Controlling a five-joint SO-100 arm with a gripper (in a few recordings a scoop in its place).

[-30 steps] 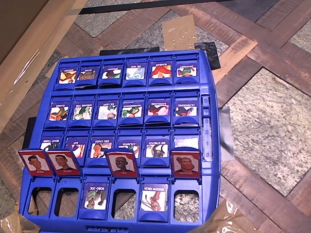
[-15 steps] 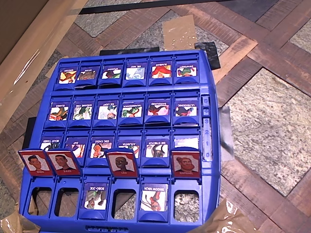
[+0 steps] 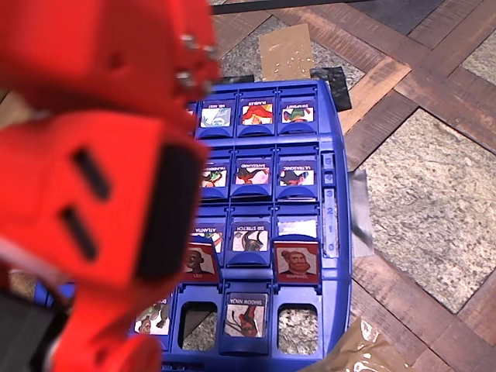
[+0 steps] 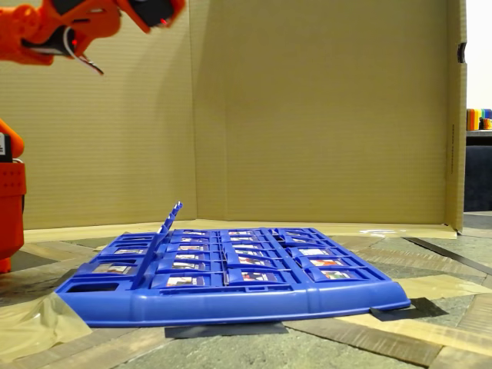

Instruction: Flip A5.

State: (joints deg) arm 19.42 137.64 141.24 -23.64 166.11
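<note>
A5 (image 3: 297, 262) is the red-framed "RAPHAEL" tile standing upright in the near row at the right of the blue game board (image 3: 342, 194). Left of it stands the red "LEO" tile (image 3: 201, 262), partly covered by my orange arm (image 3: 101, 194), which hides the board's left half in the overhead view. In the fixed view the upright tiles (image 4: 171, 217) show edge-on at the board's left end. My gripper (image 4: 154, 12) hangs high above them at the top left, cut by the frame edge, so its jaws cannot be read. It touches nothing.
Most other tiles lie flat, face up. A tall cardboard wall (image 4: 307, 115) stands behind the board. My arm's base (image 4: 9, 200) is at the far left. Brown tape patches (image 3: 285, 48) lie on the patterned floor around the board.
My orange arm has swung into the overhead view and now covers the board's left half. All tiles stand as before.
</note>
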